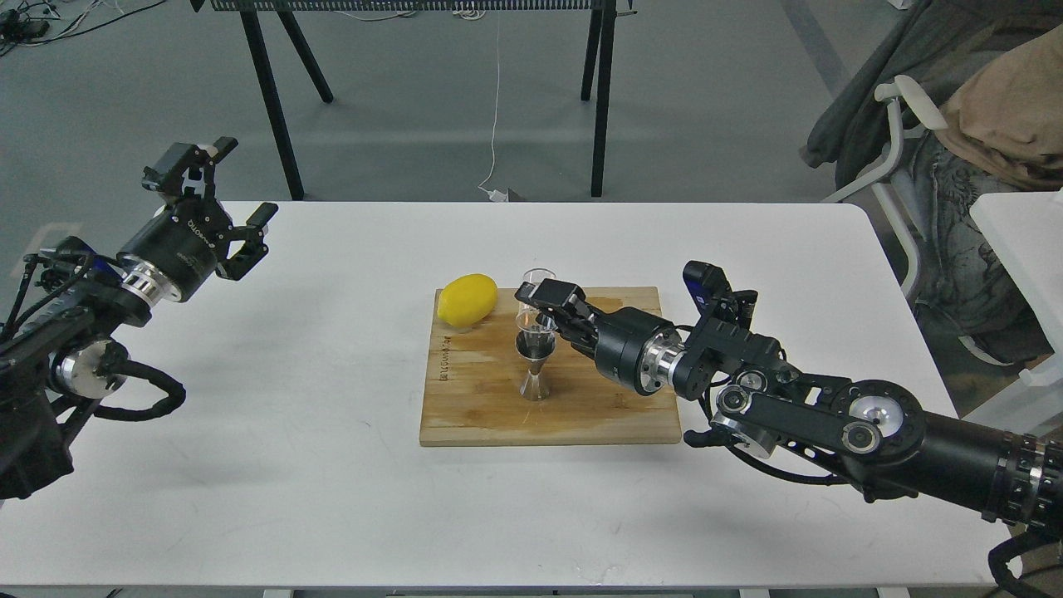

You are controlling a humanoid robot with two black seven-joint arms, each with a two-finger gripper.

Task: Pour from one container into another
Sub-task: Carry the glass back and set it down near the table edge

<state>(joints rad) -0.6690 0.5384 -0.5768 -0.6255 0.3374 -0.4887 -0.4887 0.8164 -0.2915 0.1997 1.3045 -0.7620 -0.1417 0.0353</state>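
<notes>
A small clear glass cup [536,286] hangs just above the steel hourglass jigger [536,365], which stands upright near the middle of the wooden board [482,407]. My right gripper [541,309] reaches in from the right and is shut on the cup, holding it close over the jigger's top cone. The cup is tipped far over, its mouth down toward the jigger; any liquid in it is too faint to make out. My left gripper [224,195] is held up over the table's far left corner, open and with nothing in it.
A yellow lemon [467,299] lies on the board's back left corner. The board sits on a white table [291,432]. A chair draped with clothes [980,124] stands at the right, and black table legs [602,100] behind.
</notes>
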